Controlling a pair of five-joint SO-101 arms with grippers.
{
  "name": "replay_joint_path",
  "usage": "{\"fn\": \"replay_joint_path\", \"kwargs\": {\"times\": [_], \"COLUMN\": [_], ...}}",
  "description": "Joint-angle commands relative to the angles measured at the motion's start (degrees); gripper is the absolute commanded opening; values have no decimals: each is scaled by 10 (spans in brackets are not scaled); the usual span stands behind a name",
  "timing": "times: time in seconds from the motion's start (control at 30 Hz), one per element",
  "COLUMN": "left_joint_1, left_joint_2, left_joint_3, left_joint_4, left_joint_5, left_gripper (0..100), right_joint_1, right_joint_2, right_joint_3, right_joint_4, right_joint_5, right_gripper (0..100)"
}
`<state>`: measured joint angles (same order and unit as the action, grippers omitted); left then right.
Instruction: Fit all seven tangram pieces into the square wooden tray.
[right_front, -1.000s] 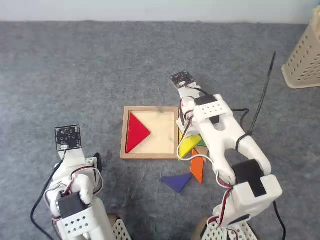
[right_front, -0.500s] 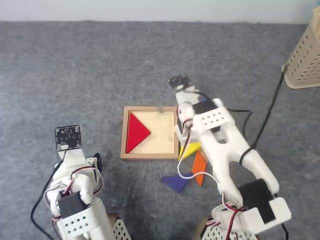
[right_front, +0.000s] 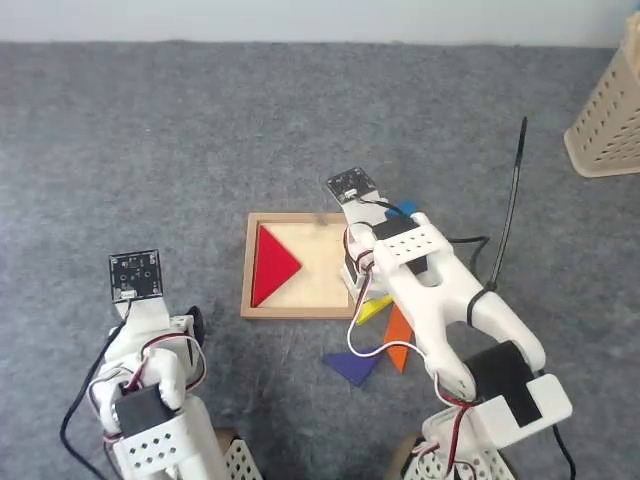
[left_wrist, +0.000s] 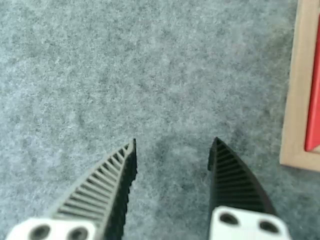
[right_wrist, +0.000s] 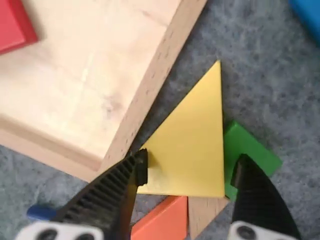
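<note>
The square wooden tray (right_front: 300, 300) lies mid-table with a red triangle (right_front: 272, 262) in its left half. My right gripper (right_wrist: 192, 170) is open and low, straddling a yellow triangle (right_wrist: 192, 150) that lies just outside the tray's right rim (right_wrist: 150, 95). One fingertip touches the triangle's edge; the other stands a little off it. A green piece (right_wrist: 247, 155), an orange piece (right_wrist: 162, 222) and a plain wooden piece (right_wrist: 202, 212) crowd against the yellow one. A purple triangle (right_front: 352, 365) and the orange piece (right_front: 398, 335) lie nearer the arms. My left gripper (left_wrist: 175, 145) hangs open over bare carpet, left of the tray (left_wrist: 292, 100).
A blue piece (right_front: 404, 210) peeks out beyond the right arm. A beige slatted basket (right_front: 610, 110) stands at the far right. A black cable (right_front: 510, 200) loops up beside the right arm. Grey carpet covers the table.
The right arm has swung left and closer to the tray's right edge, covering more of the yellow triangle. The left arm has not moved.
</note>
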<state>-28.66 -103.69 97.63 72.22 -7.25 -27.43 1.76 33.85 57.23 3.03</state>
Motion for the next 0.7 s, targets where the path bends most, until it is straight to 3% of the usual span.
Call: {"fn": "replay_joint_path", "kwargs": {"times": [0.0, 0.13, 0.5, 0.67], "left_joint_1": [0, 0, 0, 0], "left_joint_2": [-7, -7, -7, -7], "left_joint_3": [-11, -11, -11, -11], "left_joint_4": [2, 2, 2, 2], "left_joint_5": [5, 5, 5, 5], "left_gripper": [225, 225, 225, 225], "right_joint_1": [-1, 0, 65, 86], "right_joint_2": [10, 11, 10, 6], "right_joint_3": [-2, -2, -14, -68], "right_joint_4": [-13, -24, -13, 47], "right_joint_5": [-8, -7, -6, -6], "right_gripper": [201, 110, 71, 74]}}
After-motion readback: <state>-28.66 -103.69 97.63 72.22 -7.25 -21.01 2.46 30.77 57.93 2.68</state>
